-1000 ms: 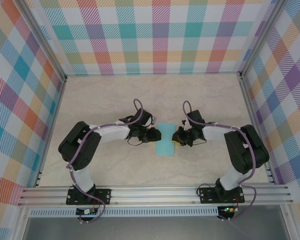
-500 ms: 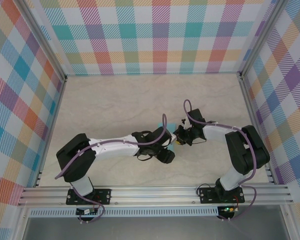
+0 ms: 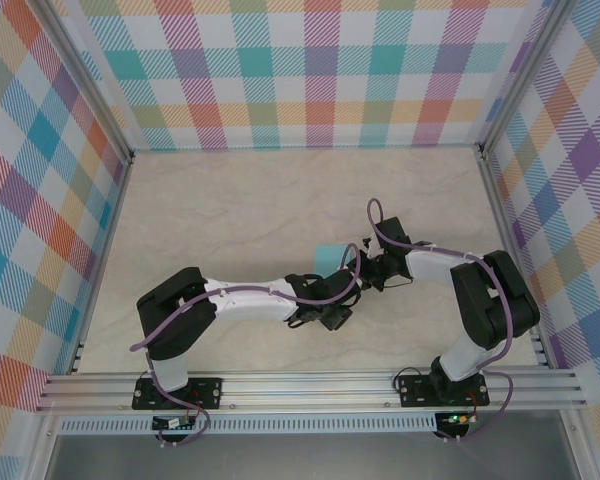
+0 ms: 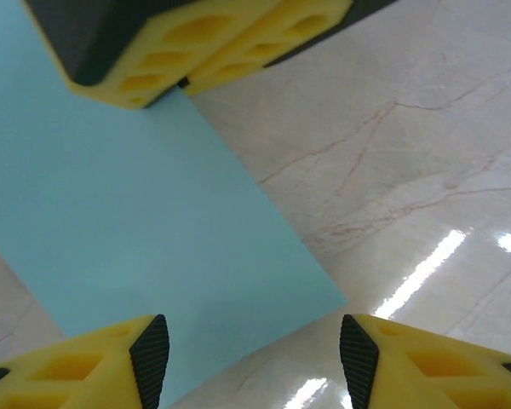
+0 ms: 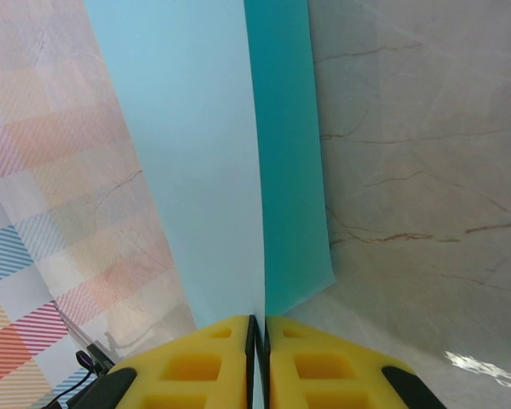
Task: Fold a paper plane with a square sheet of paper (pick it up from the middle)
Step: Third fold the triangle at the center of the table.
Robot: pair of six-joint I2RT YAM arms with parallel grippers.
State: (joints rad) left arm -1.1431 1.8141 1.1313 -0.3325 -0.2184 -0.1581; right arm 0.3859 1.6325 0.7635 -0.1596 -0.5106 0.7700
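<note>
Pinched square sheet of paper [image 5: 204, 153] edge in clenched right gripper [image 5: 257, 322].
Hung left gripper [image 4: 254, 349] released, jaws apart, over sheet corner on worktop [image 4: 409, 170], facing right gripper.

My left arm [image 3: 260, 293] is stretched across the worktop [image 3: 230, 200] over the paper [image 3: 328, 254], right end effector [image 3: 361, 268] sitting at its right edge.
</note>
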